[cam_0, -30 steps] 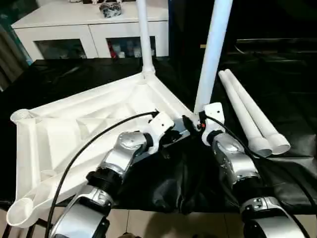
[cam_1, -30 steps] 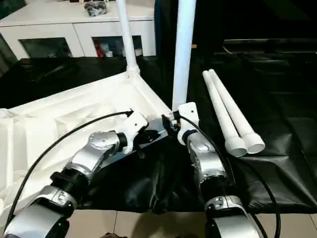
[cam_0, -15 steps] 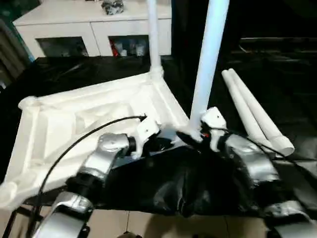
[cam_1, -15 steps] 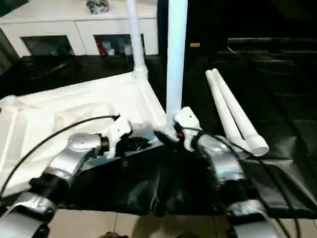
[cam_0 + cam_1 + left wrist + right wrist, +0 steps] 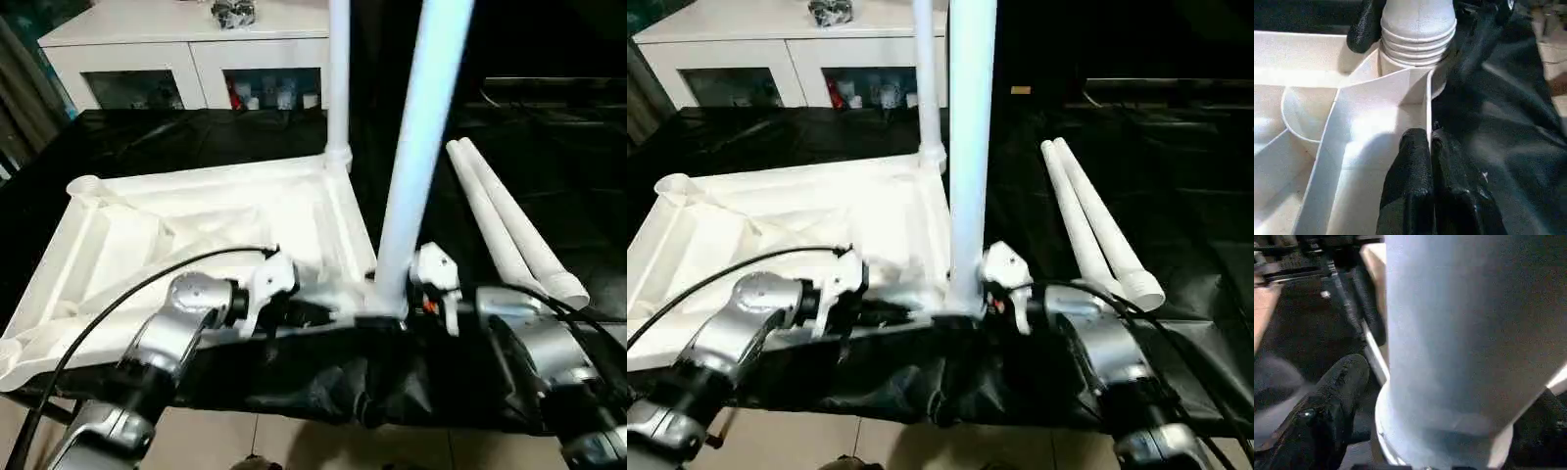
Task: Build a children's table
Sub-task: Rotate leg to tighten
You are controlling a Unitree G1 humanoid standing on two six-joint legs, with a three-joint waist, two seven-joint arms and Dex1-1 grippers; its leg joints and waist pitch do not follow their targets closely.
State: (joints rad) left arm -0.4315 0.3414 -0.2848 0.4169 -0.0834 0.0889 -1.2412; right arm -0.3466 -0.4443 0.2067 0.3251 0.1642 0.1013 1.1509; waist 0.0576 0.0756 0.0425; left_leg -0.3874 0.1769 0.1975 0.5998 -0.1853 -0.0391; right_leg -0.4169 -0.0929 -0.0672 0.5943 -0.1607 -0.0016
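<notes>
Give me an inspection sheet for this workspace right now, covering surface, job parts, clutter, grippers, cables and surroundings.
Surface: black sheet over the work area.
Job's things: tabletop lying ribbed side up; two legs standing in corner sockets, near leg and far leg; two loose legs lying side by side on the sheet.
Clutter: nothing seen.
Grippers: left gripper shut on the tabletop's edge rib; right gripper straddling the near leg's base, one finger beside it.
Cables: black cable along the left forearm.
Surroundings: white cabinet behind.
</notes>
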